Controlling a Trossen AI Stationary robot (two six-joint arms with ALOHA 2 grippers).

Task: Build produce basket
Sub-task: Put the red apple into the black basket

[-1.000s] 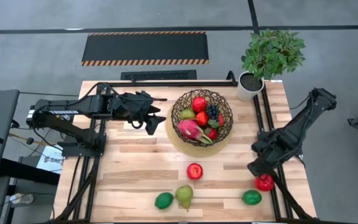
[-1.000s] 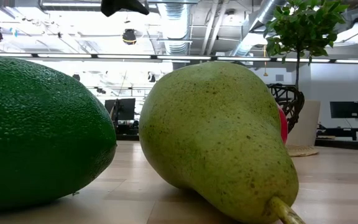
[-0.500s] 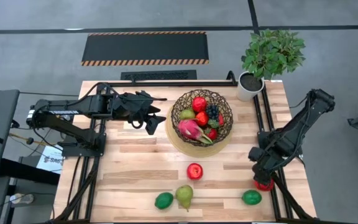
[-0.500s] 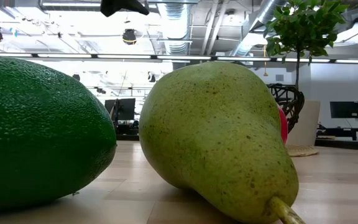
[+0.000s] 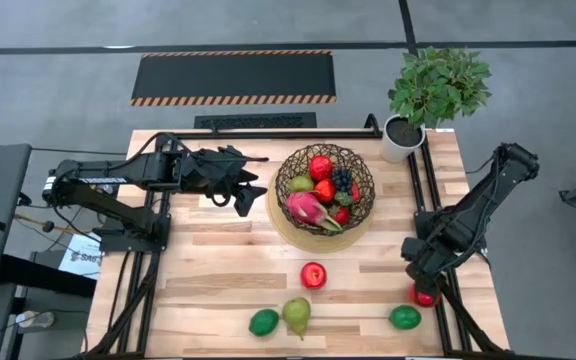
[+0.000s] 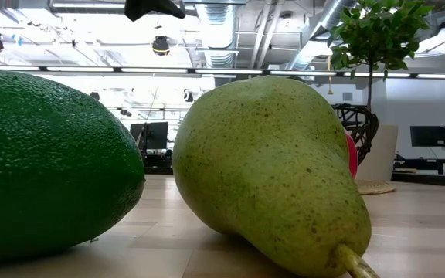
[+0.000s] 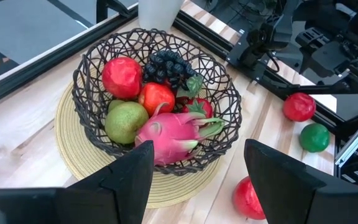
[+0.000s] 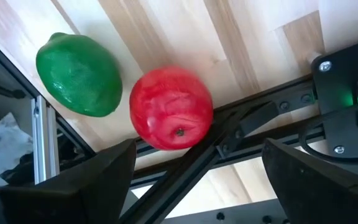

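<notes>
Red round apple point(image 8: 171, 109) sits at table's right edge against the black metal frame rail point(image 8: 229, 134), green lime point(image 8: 78, 74) beside it. Right gripper point(image 5: 420, 283) hovers above, fingers spread, empty. Left gripper point(image 5: 243, 197) spread beside the dark wire basket point(image 5: 325, 187); bare wooden table point(image 5: 218, 260) lies between.

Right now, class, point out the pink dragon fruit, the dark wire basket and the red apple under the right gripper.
pink dragon fruit point(image 7: 166, 138), left wrist view, body.
dark wire basket point(image 7: 87, 106), left wrist view, rim.
red apple point(image 8: 171, 107), right wrist view, top.

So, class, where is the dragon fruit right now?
In the high view the dragon fruit lies inside the basket, at its near side, below the apple and grapes.
</notes>
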